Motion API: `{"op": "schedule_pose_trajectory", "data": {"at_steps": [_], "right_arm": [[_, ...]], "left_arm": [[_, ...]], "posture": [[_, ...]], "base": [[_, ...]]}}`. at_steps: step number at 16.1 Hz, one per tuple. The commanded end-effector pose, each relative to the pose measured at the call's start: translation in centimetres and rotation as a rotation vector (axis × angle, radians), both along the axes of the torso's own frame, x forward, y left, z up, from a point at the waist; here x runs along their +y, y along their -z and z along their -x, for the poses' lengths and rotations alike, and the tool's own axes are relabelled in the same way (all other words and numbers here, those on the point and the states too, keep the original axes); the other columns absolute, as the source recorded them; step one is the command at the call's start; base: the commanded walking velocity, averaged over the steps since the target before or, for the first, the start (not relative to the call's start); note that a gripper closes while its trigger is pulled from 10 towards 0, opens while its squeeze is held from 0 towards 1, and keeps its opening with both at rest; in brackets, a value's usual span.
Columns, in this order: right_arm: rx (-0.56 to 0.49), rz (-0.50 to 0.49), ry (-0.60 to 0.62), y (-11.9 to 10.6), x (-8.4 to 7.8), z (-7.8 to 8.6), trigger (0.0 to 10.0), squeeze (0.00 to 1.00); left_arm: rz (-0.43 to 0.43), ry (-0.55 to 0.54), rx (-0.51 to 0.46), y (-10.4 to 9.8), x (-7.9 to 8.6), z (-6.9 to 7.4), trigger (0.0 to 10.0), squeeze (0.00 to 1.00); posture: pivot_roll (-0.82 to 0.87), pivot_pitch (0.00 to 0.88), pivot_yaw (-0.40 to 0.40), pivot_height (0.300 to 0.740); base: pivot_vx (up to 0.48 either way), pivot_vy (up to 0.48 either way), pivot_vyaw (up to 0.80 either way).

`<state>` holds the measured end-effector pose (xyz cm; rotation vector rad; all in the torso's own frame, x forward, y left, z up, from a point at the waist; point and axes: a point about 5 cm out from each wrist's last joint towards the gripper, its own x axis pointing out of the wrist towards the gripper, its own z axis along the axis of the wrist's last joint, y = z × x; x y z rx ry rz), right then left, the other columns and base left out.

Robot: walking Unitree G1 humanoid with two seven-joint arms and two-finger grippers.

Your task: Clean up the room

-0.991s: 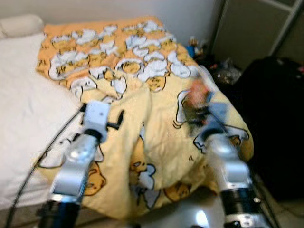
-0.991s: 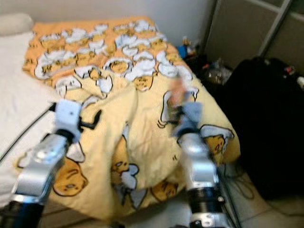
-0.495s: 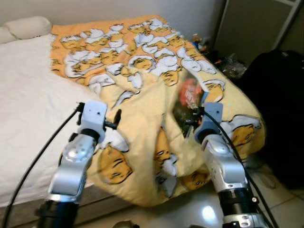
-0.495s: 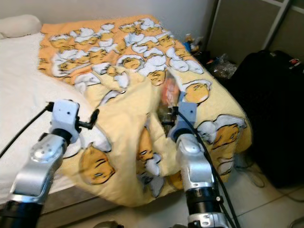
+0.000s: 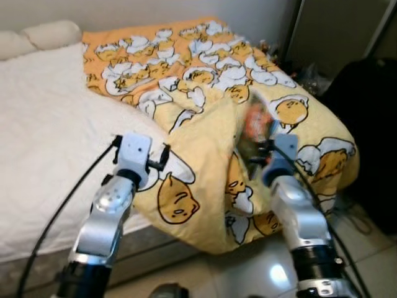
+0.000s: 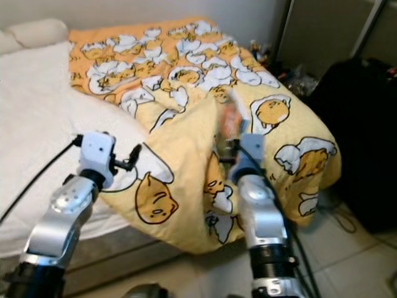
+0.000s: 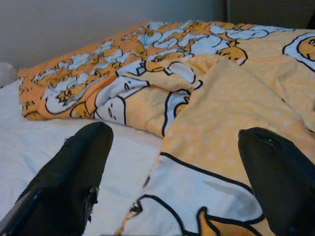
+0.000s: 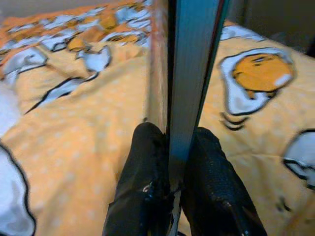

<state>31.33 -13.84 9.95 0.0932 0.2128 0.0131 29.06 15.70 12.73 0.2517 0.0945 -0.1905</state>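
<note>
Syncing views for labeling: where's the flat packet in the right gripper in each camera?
Left eye: packet, right of centre, above the right gripper.
Right eye: near centre.
Right wrist: upright between the fingers.
Left wrist: not in it.
Shared landmark: yellow cartoon blanket.

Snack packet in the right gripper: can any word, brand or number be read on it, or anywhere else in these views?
None can be read. The snack packet in the right gripper shows red and orange print, too blurred to read. The blanket carries cartoon egg pictures, no words.
</note>
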Motion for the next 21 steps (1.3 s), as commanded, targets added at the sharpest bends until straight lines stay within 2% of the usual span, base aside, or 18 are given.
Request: {"op": "schedule_pose_trajectory", "data": {"at_steps": [1, 21], "right_arm": [[-0.061, -0.013, -0.019, -1.34, 0.62, -0.41, 10.0, 0.00], [-0.058, -0.012, -0.012, -1.28, 0.54, -0.50, 10.0, 0.00]], "left_arm": [[-0.014, -0.012, -0.009, -0.26, 0.53, -0.11, 10.0, 0.03], [-0.010, -0.015, -0.009, -0.34, 0.60, -0.22, 10.0, 0.04]], "posture": [[0.02, 0.000, 0.044, 0.740], [0.02, 0.000, 0.045, 0.740]], "base": [[0.000, 0.349, 0.00], [0.000, 0.351, 0.00]]}}
